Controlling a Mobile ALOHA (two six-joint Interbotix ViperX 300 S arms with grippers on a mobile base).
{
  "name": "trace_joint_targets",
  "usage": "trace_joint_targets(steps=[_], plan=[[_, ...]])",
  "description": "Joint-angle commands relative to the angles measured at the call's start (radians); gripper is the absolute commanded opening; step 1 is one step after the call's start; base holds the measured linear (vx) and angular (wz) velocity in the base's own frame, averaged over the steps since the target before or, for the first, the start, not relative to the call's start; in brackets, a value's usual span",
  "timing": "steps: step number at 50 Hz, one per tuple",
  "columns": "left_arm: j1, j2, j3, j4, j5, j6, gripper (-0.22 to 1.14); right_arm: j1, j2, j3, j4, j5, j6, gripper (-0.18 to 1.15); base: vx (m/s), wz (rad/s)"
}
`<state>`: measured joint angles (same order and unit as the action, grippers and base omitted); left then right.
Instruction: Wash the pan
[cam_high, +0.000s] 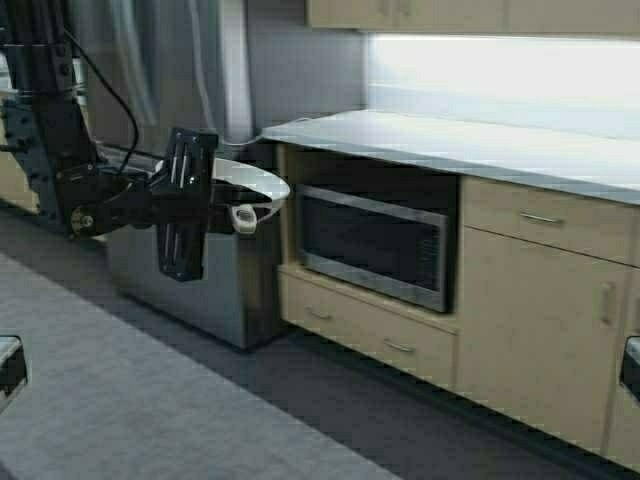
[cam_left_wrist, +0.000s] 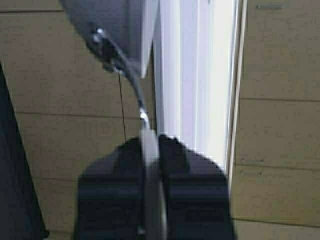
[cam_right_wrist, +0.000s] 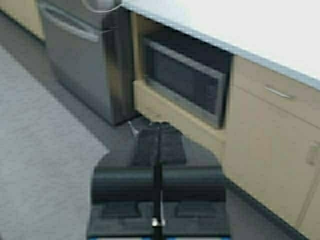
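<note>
Pan (cam_high: 250, 180) is gripped by its handle in the left gripper (cam_high: 240, 215), held beside the counter (cam_high: 450, 140); right gripper (cam_right_wrist: 159, 142) is closed, empty.

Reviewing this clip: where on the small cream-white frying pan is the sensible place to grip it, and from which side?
By its short white handle, coming from the handle's free end. The small cream-white frying pan is round with shallow sides, so the handle is the only narrow part that fingers can close across. The left gripper grips it exactly there, shut on the handle from behind, carrying the pan ahead of it. The right gripper is shut and idle.
</note>
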<state>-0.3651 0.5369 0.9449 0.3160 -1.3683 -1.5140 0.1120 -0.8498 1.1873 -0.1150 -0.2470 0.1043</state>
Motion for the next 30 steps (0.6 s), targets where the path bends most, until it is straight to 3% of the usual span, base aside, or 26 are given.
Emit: trace_joint_targets(steps=[1, 30], plan=[[-0.002, -0.052, -0.006, -0.008, -0.02, 0.02, 0.02, 0.0, 0.015, -0.026, 0.0, -0.003, 0.002, 0.06, 0.27, 0.58], [-0.002, -0.051, 0.031, -0.018, -0.058, 0.037, 0.02, 0.0, 0.012, -0.02, 0.0, -0.009, 0.002, 0.06, 0.25, 0.58]])
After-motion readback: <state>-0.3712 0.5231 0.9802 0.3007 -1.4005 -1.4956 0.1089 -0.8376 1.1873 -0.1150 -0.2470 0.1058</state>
